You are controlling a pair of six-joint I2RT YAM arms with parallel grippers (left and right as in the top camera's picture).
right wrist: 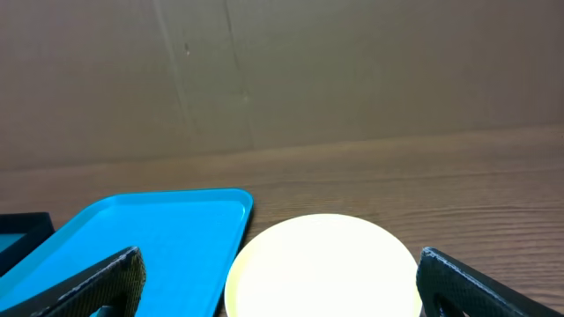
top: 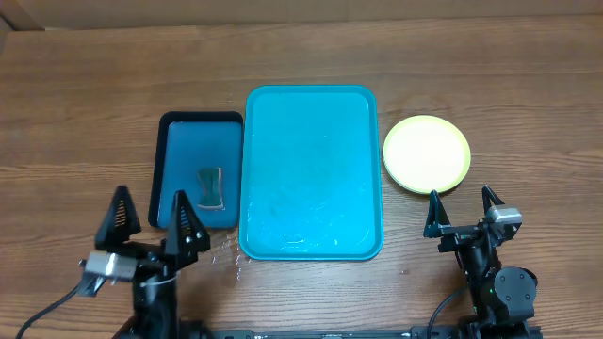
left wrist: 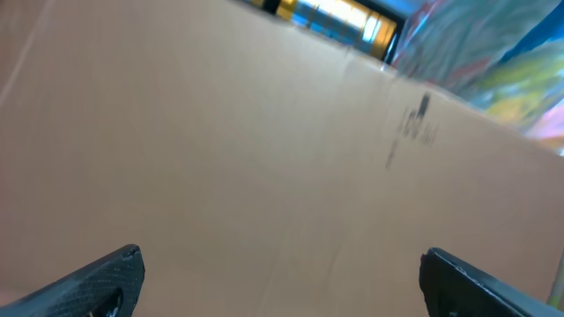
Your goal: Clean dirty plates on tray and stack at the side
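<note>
The large turquoise rectangular plastic tray [top: 311, 160] lies mid-bench [top: 85, 113]. Just right of it, not touching, sits a round lime-green-rimmed plastic plate [top: 426, 153]. Nearer me, the left fingers [top: 121, 212] and the right fingers [top: 432, 221] are spread wide apart.

Overhead: bright, even, diffuse light, sharp except for the motion-blurred left gripper, with faint, short shadows. Pale sheen on the turquoise tray [top: 311, 132] toward its near edge. Centre of the lime-green plate [top: 426, 153] nearly washed out. Left wrist: soft and smeared, with a blown-out bright patch at top centre and blurred colours top right. Right wrist: dimmer, plate overexposed, bottom corners out of focus.
</note>
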